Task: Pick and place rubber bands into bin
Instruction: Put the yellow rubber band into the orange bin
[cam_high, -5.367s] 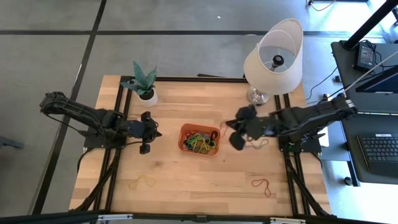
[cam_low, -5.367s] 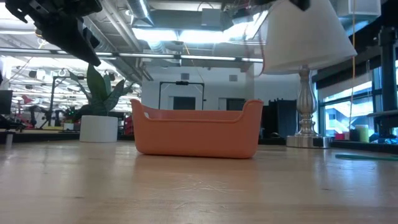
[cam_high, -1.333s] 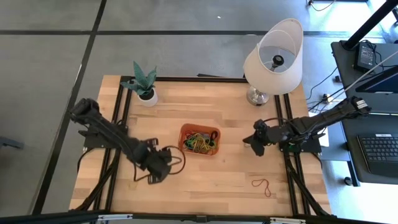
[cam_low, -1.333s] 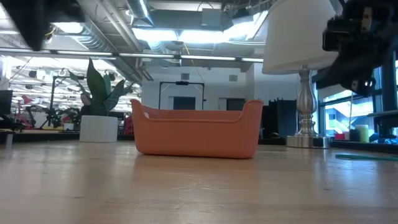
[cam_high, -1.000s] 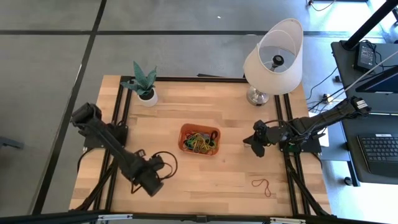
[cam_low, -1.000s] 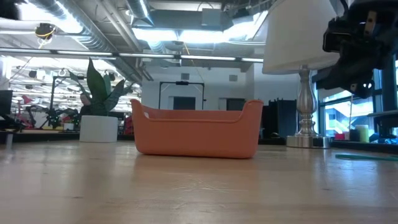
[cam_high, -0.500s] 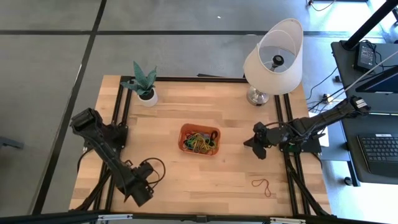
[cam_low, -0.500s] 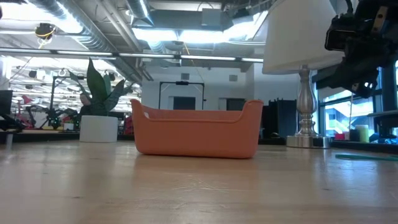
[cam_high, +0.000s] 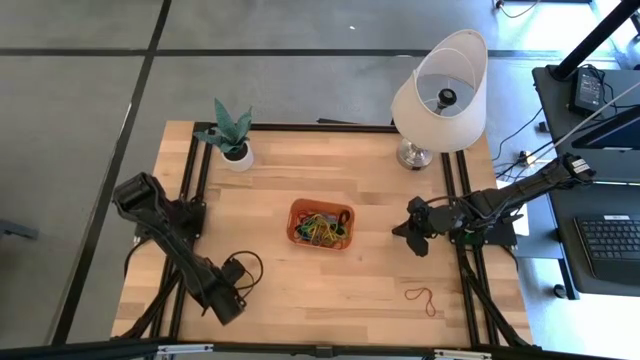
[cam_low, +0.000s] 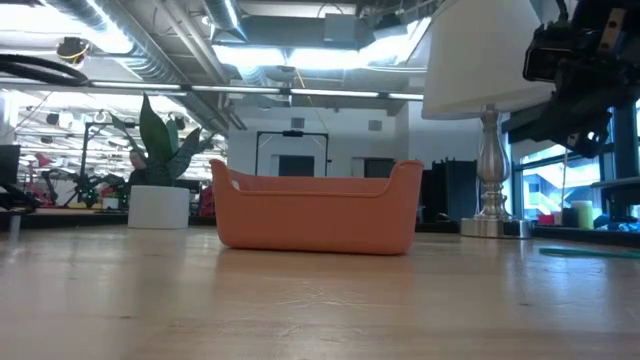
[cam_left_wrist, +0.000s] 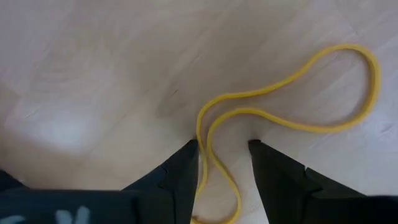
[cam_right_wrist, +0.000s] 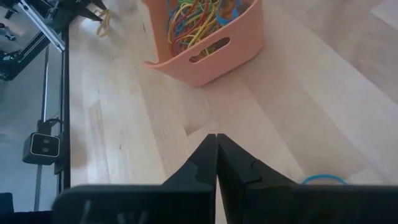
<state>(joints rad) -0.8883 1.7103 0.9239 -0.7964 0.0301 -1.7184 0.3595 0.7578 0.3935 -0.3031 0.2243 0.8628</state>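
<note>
The left gripper (cam_left_wrist: 224, 146) is down at the front-left of the pale wooden table (cam_high: 380, 290), its dark fingers (cam_left_wrist: 180, 171) spread with a thin yellow rubber band (cam_left_wrist: 292, 106) lying flat between the tips (not pinched, as far as I can see). The small shallow orange plastic bin (cam_high: 321, 224) sits mid-table, a tangle of coloured rubber bands (cam_right_wrist: 193, 22) inside it. The right gripper (cam_right_wrist: 216, 140) waits to the bin's right, fingers pressed together. A red rubber band (cam_high: 422, 298) lies loose near the front-right.
</note>
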